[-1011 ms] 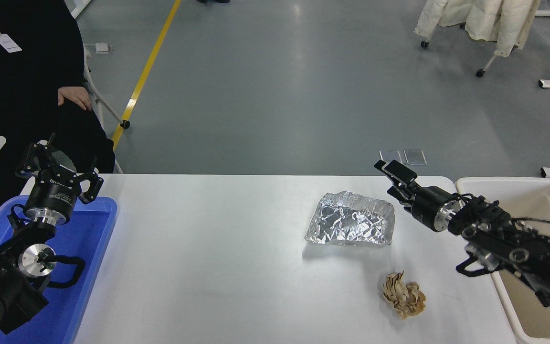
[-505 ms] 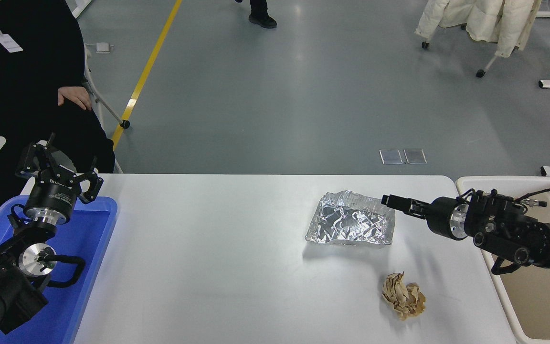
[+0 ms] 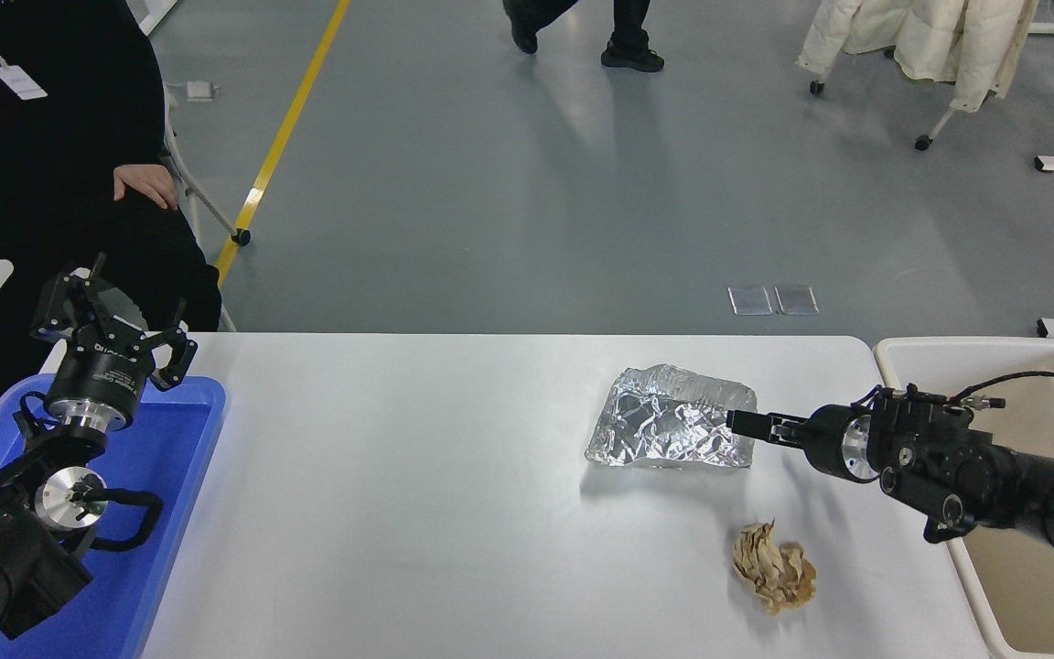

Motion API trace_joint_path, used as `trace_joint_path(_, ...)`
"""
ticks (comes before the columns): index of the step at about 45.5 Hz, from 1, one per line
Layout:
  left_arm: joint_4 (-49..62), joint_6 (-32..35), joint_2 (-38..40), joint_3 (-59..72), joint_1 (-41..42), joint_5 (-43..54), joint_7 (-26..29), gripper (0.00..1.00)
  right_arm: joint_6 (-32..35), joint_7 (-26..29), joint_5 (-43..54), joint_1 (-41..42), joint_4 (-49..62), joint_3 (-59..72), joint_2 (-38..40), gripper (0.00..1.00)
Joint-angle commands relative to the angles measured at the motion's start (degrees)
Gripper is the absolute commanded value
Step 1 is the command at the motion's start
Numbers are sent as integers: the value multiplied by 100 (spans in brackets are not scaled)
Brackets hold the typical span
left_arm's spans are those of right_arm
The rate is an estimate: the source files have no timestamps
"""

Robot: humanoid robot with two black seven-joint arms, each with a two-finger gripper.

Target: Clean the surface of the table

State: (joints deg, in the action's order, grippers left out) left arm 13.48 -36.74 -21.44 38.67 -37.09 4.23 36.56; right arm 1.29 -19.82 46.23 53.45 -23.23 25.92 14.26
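The white table surface (image 3: 417, 485) carries a crumpled sheet of silver foil (image 3: 669, 416) at the right middle and a crumpled brown paper ball (image 3: 774, 572) nearer the front right. My right gripper (image 3: 747, 425) reaches in low from the right, its tip at the foil's right edge; seen edge-on, its state is unclear. My left gripper (image 3: 111, 316) is parked open at the lower left, above the far end of a blue tray.
The blue tray (image 3: 175, 458) lies at the table's left edge. A cream bin (image 3: 966, 352) stands off the right edge, under my right arm. A seated person in black (image 3: 33, 119) is at the far left, hands (image 3: 145, 183) on lap. Someone walks at the top.
My right arm has swung down and toward the front, and its gripper has rolled from a raised, open pose to lie level at the foil's right edge. A walker has entered at the top.
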Motion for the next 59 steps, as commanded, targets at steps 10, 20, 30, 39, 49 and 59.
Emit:
trace_joint_path(10, -3, 0, 0, 0, 0, -1, 0, 100, 311, 22, -9, -107, 680, 36, -591, 92)
trace_joint_path(20, -3, 0, 0, 0, 0, -1, 0, 100, 311, 31, 8, -107, 689, 45, -749, 74)
trace_joint_path(30, 6, 0, 0, 0, 0, -1, 0, 100, 390, 40, 9, -107, 846, 45, -749, 16)
trace_joint_path(39, -3, 0, 0, 0, 0, 8, 0, 100, 566, -22, 0, -133, 891, 45, -784, 0)
trace_joint_path(49, -3, 0, 0, 0, 8, -1, 0, 100, 645, -31, -18, -89, 873, 36, -793, 0)
trace_joint_path(59, 6, 0, 0, 0, 0, -1, 0, 100, 706, -40, -18, -45, 882, 28, -767, 0)
